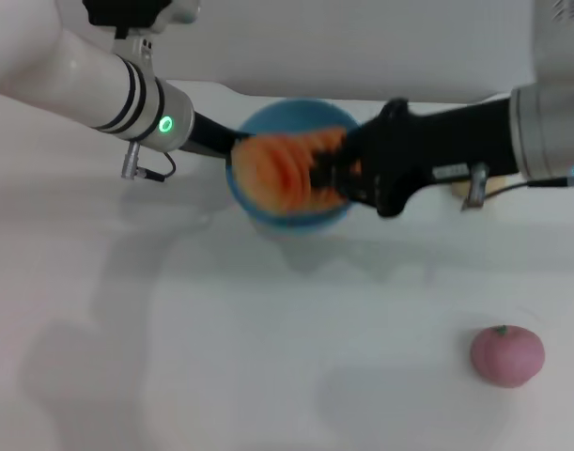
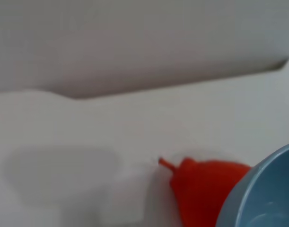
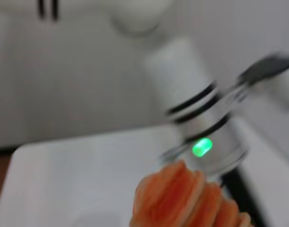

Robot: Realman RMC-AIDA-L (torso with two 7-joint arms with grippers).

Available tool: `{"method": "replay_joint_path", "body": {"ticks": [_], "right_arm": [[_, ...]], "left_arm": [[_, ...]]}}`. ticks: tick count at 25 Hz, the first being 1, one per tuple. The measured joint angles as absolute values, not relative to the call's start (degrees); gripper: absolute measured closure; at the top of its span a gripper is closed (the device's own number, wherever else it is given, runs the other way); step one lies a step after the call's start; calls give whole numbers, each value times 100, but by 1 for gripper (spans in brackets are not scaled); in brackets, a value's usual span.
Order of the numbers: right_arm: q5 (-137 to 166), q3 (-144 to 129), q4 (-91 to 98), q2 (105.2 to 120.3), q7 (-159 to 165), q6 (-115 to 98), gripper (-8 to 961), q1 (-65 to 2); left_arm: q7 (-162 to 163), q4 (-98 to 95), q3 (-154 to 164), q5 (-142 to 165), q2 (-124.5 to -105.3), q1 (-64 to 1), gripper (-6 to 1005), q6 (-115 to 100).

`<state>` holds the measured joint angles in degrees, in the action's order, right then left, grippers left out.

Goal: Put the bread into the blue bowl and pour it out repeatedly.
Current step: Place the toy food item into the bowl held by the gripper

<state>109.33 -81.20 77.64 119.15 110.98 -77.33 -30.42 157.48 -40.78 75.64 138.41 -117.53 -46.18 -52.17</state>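
While hanging over the round, deep, light-blue plastic bowl, held the long ridged orange-and-cream striped bread by one end in the black right gripper, fingers closed onto the loaf. Reached in from the right side of the head view, black forearm and grey-white sleeve crossing above the white table. Lay with the loaf's free end over the bowl's opening, ridges blurred; impossible to say whether touching the bowl's inside or raised above it. Showed in the right wrist view as an orange, ribbed mass close under the camera, with the other arm's white sleeve, black bands and green light behind it.

Stood at the bowl's left rim: the left gripper, dark, at the end of a white arm with black bands and a green light. Hidden by bowl and bread at the tips, shut, but cannot tell whether gripping the rim. Showed in the left wrist view a curve of the blue bowl's wall and, just beside it on the table, a red-orange pepper-like thing with a short stem.

Rested well apart, near the table's front right: a small round pink fruit-like lump with a green spot on top.
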Motion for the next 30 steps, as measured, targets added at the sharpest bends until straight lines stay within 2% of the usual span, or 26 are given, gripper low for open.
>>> {"method": "replay_joint_path", "body": {"ticks": [8,19,24,30], "right_arm": [[10732,-8283,6868,11899,10559,-6557,865,-2995],[10754,-8732,6435,11901,10449,-6199,867,-3059],[10750,-8718,6502,11900,10472,-6188,713,-2985],[10758,-8557,6830,11896,10484,-6211,629,-2698]], "left_arm": [[15747,-4129,7586,13712,-11801,-4669,1000,-5845],[15714,-4146,7680,13307,-11812,-4709,1001,-6113],[15727,-4149,7717,13275,-11812,-4699,1000,-6116],[15750,-4132,7717,13271,-11813,-4666,1001,-6117]]}}
